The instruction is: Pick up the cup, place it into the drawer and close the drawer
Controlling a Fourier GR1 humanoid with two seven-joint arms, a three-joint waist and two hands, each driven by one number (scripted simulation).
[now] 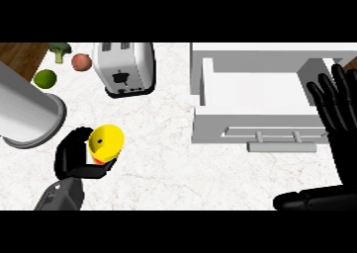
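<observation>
Near left, beside a grey cylinder: left hand curled round the yellow cup. Farther back, a toaster. Right of centre, the white drawer, open, well apart from the cup. At right edge, right hand, fingers straight.

The left robot hand, near the table's left edge, curls its fingers round the cup. The right robot hand rests open by the right edge, fingers straight.

Yellow cup, white drawer
</observation>
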